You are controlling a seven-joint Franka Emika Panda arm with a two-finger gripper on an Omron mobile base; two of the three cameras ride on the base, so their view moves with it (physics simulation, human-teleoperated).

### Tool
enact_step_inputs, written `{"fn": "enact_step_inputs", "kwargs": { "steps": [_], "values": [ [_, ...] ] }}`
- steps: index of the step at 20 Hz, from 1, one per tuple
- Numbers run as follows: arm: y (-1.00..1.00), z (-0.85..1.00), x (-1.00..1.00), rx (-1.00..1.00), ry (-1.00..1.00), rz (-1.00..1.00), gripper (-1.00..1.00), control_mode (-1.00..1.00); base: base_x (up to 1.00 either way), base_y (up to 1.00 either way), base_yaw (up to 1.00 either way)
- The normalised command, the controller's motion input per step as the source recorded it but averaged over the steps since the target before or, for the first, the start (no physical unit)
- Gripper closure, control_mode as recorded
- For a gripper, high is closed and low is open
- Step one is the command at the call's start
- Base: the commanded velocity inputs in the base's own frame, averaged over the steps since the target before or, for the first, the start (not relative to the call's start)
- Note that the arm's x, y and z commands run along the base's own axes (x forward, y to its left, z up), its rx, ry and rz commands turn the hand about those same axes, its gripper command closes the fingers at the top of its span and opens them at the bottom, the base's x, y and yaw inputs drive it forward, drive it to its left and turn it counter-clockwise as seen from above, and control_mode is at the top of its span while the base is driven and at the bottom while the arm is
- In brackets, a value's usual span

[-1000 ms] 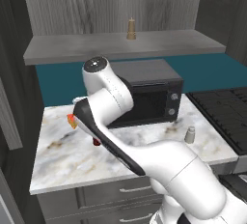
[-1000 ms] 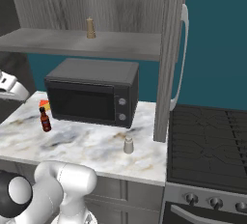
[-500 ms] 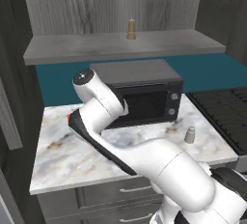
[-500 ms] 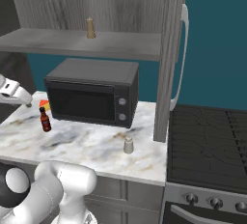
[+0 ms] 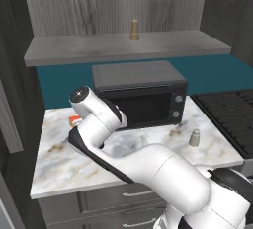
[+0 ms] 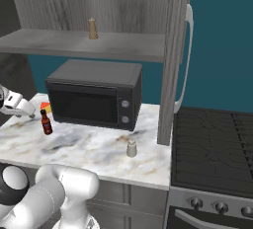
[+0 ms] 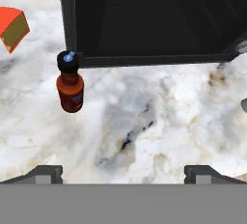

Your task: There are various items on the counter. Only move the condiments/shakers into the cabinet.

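Polished marbled stone counter (image 7: 159, 117), grey wood-grain cabinet (image 5: 123, 48), matt black microwave (image 6: 94, 97), glossy bottle (image 7: 70, 83), perhaps plastic

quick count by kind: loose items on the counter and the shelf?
Sauce bottles: 1, dark red sauce bottle on the counter.
Shakers: 2, tan shaker on the cabinet shelf, pale shaker on the counter.
Food wedges: 1, orange wedge on the counter.
Total: 4.

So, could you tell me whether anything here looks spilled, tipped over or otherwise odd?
Nothing stands out. The sauce bottle and the grey shaker stand upright on the counter, the tan shaker upright in the cabinet, no spills.
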Motion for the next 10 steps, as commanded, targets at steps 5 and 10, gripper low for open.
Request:
{"fn": "enact_step_inputs", "kwargs": {
  "steps": [5, 10],
  "values": [
    [0.14, -0.39, 0.27, 0.00, 0.00, 0.00, -1.00, -1.00, 0.00, 0.00, 0.00],
    [0.15, -0.28, 0.25, -0.01, 0.00, -0.01, -1.00, -1.00, 0.00, 0.00, 0.00]
  ]
}}
